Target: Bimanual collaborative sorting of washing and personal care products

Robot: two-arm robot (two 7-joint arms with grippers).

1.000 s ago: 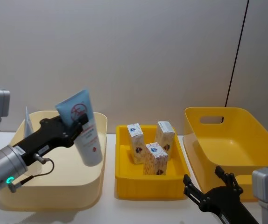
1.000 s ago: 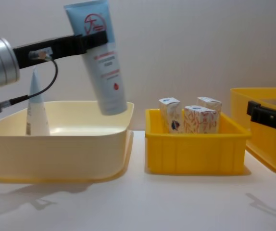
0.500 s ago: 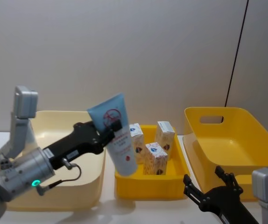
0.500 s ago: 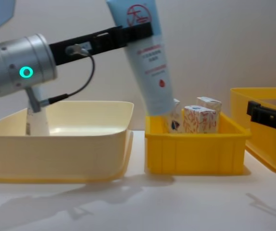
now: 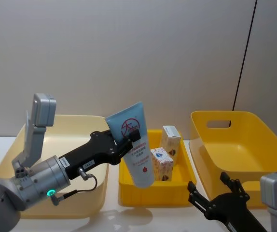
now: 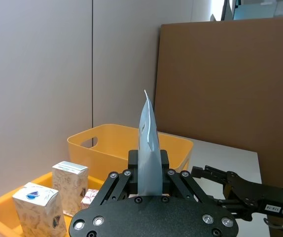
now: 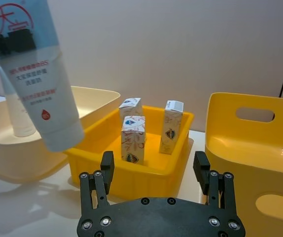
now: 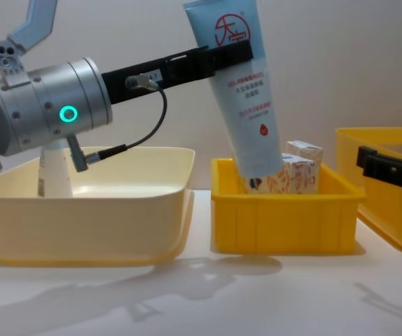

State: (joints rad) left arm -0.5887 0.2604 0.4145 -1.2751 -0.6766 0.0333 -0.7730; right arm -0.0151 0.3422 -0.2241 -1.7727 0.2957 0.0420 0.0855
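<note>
The robot's left gripper (image 5: 128,140) reaches out from the left edge of the white worktop (image 8: 201,294), clenched across the upper part of a tall light-blue tube (image 5: 137,154) with a red round logo. The tube hangs tilted, crimped end up, its narrower lower end dipping into the left side of the small yellow bin (image 5: 153,193) at the middle of the worktop. Whether that end touches the bin's floor cannot be told.

Small white cartons (image 5: 170,142) with orange-red print stand upright in the same bin, just beside the tube and toward the bin's right and far sides. The right wrist view shows three of them.

A cream tub (image 5: 71,117) sits toward the worktop's left edge, touching or nearly touching the small bin, with a white tube (image 8: 54,168) standing in its far left corner. A large yellow bin (image 5: 225,114) with a handle slot sits toward the right edge.

The right gripper (image 5: 207,180) waits low at the worktop's front right corner, its fingers spread wide with nothing between them.
</note>
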